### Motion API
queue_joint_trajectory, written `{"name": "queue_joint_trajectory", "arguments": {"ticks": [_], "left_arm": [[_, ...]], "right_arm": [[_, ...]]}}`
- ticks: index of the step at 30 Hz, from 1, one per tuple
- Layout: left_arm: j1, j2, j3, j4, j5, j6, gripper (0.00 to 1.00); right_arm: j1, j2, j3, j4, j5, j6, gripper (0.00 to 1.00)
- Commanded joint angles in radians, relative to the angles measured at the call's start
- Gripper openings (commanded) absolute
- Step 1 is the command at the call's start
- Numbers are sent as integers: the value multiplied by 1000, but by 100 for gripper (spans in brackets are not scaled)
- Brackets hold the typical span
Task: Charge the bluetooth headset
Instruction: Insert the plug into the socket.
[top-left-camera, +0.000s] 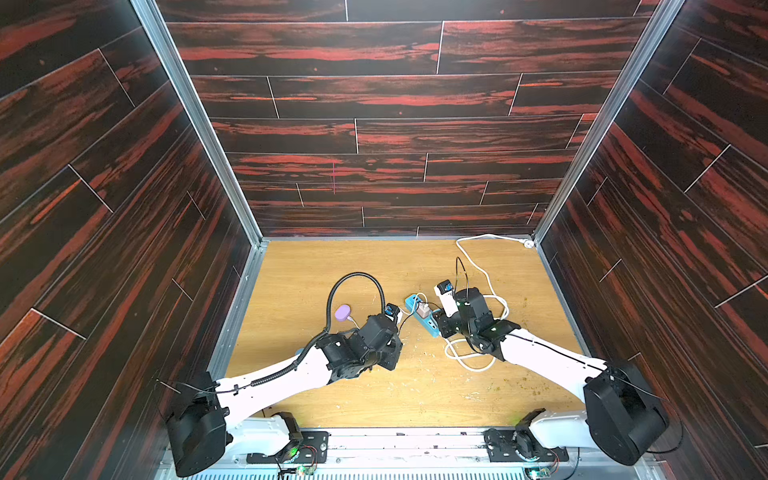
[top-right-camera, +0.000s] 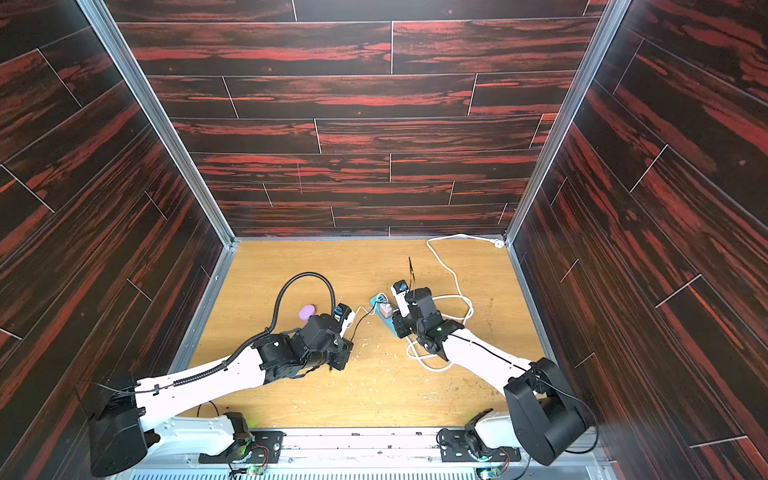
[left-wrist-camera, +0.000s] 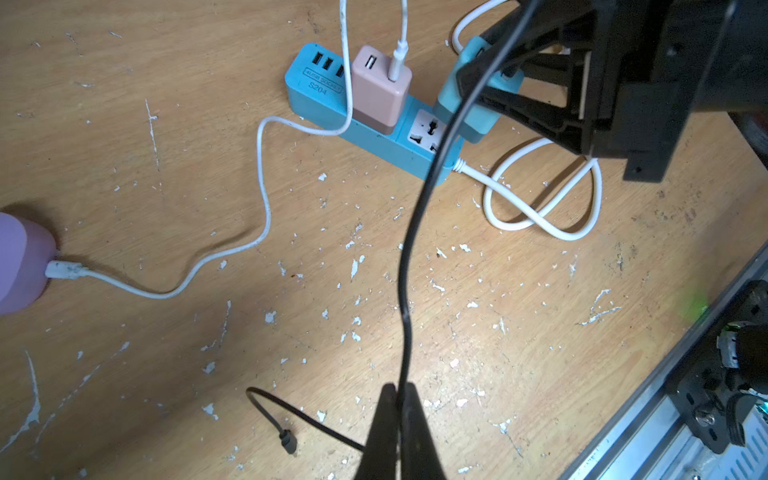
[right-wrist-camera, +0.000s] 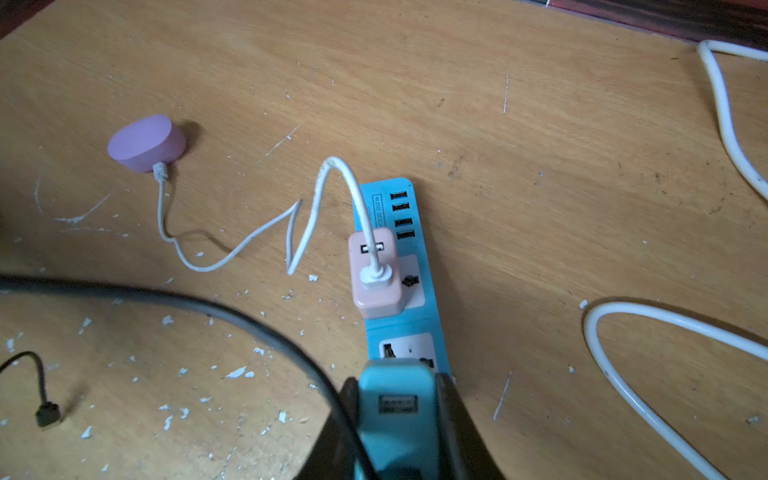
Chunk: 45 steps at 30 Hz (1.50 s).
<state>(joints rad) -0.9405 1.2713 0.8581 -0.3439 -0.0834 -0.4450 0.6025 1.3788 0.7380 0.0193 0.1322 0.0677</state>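
Note:
The bluetooth headset is a purple oval case (top-left-camera: 343, 312) (right-wrist-camera: 145, 143) lying on the wooden table. A white cable joins it to a pink charger (left-wrist-camera: 378, 89) (right-wrist-camera: 374, 270) plugged into the blue power strip (left-wrist-camera: 316, 89) (right-wrist-camera: 399, 328). My right gripper (right-wrist-camera: 397, 382) is shut on a teal adapter (right-wrist-camera: 397, 415) (left-wrist-camera: 478, 104) over the strip's end socket; its prongs are hidden and its USB port looks empty. My left gripper (left-wrist-camera: 399, 399) is shut on a black cable (left-wrist-camera: 415, 232) that rises past the adapter. The cable's free plug (left-wrist-camera: 287, 442) (right-wrist-camera: 48, 413) hangs above the table.
The strip's thick white cord (left-wrist-camera: 540, 220) (top-left-camera: 473, 257) loops beside the right arm and runs to the back right corner. Dark wood-patterned walls close in three sides of the table. White flecks litter the wood. A metal rail (left-wrist-camera: 665, 395) edges the front.

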Motion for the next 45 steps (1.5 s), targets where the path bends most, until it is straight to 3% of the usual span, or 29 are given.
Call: {"name": "queue_joint_trajectory", "arguments": {"ticks": [1,45], "left_arm": [[6,6,26,-16,5,-3,1],[22,8,-28,38,23,-20,1]], "right_arm": [[-6,17,24,32,-22,-24,9],[-5,140,28,71,-23,-70,9]]}}
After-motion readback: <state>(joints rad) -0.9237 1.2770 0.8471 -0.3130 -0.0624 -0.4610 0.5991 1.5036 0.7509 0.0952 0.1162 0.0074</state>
